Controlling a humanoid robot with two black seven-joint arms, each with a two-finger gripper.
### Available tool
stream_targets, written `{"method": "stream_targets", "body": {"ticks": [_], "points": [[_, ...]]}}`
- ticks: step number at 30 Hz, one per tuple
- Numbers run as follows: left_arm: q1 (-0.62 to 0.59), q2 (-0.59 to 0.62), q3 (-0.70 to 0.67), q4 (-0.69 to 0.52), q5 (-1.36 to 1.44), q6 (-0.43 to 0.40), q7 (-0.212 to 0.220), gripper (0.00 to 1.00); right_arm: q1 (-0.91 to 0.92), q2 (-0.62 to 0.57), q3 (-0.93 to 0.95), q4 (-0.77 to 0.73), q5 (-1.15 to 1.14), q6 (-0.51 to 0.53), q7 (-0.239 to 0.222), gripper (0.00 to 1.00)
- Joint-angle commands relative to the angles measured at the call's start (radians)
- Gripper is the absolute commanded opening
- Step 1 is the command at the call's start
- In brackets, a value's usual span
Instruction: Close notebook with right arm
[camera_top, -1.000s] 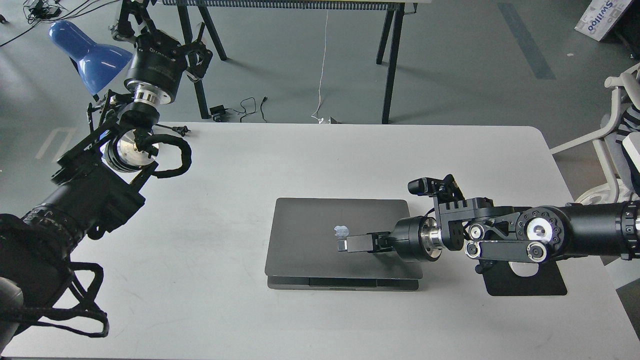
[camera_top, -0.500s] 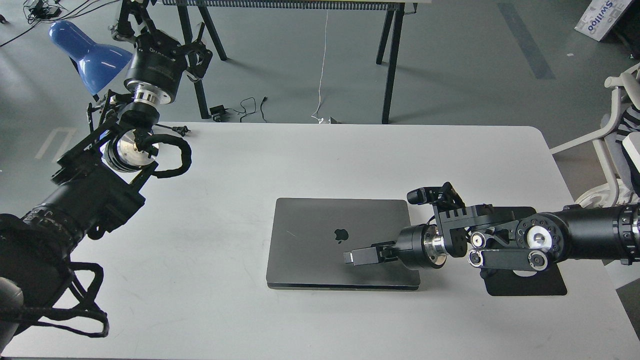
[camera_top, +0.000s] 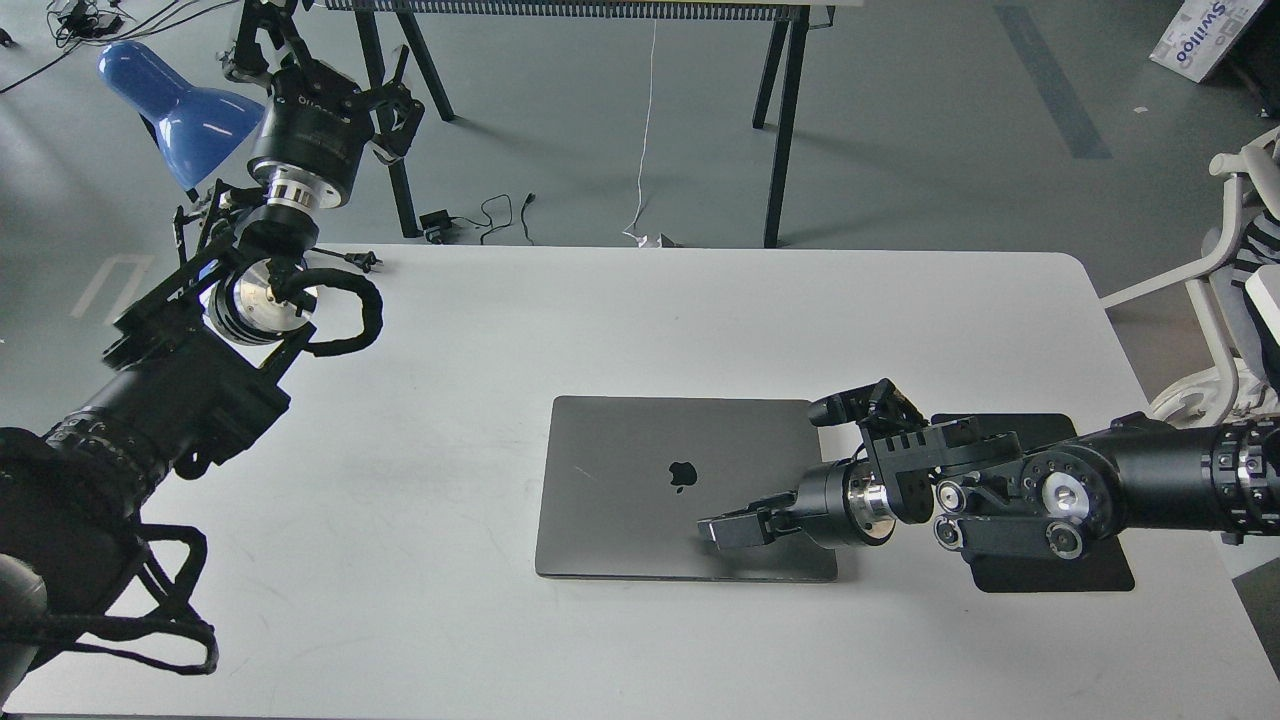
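Two black arms enter the head view, one from each side. The right arm (camera_top: 1150, 470) reaches in from the right edge, low over the desk (camera_top: 450, 620), with its right tool (camera_top: 722, 530) pointing left. This tool lies over the near right part of the notebook's lid, close above it or touching; contact cannot be confirmed. Its two fingers lie flat and close together with nothing between them, and the pictures do not show clearly whether they are fully closed or slightly parted. The notebook (camera_top: 640, 500) lies flat on the desk, slightly right of centre and toward the near side, with its lid fully down. The grey lid faces up and shows the black apple logo (camera_top: 683, 475) near its middle, just left of and farther than the tool tip. A black mouse pad (camera_top: 1050, 575) lies on the desk to the right of the notebook, mostly covered by the right arm's wrist joints. The left arm (camera_top: 170, 400) rises from the near left corner to the far left, well apart from the notebook. The left tool (camera_top: 385, 105) is held beyond the far left edge of the desk, beside a blue lamp (camera_top: 170, 105); its fingers stand spread apart and hold nothing.
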Motion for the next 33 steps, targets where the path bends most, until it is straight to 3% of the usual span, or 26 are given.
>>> {"method": "stream_targets", "body": {"ticks": [1, 9, 16, 21, 33], "points": [[0.0, 0.0, 0.002, 0.0, 0.0, 0.0, 0.0, 1.0, 0.003, 0.002, 0.001, -0.005, 0.005, -0.001, 0.003, 0.98], [0.0, 0.0, 0.0, 0.0, 0.0, 0.0, 0.0, 1.0, 0.046, -0.064, 0.129, 0.014, 0.023, 0.047, 0.013, 0.98], [0.0, 0.0, 0.002, 0.0, 0.0, 0.0, 0.0, 1.0, 0.055, -0.144, 0.39, 0.016, 0.028, 0.13, 0.015, 0.98], [0.0, 0.0, 0.002, 0.0, 0.0, 0.0, 0.0, 1.0, 0.029, -0.193, 0.622, 0.005, 0.1, 0.134, 0.014, 0.98], [0.0, -0.002, 0.002, 0.0, 0.002, 0.002, 0.0, 1.0, -0.049, -0.181, 0.88, -0.087, 0.419, 0.05, 0.012, 0.98]]}}
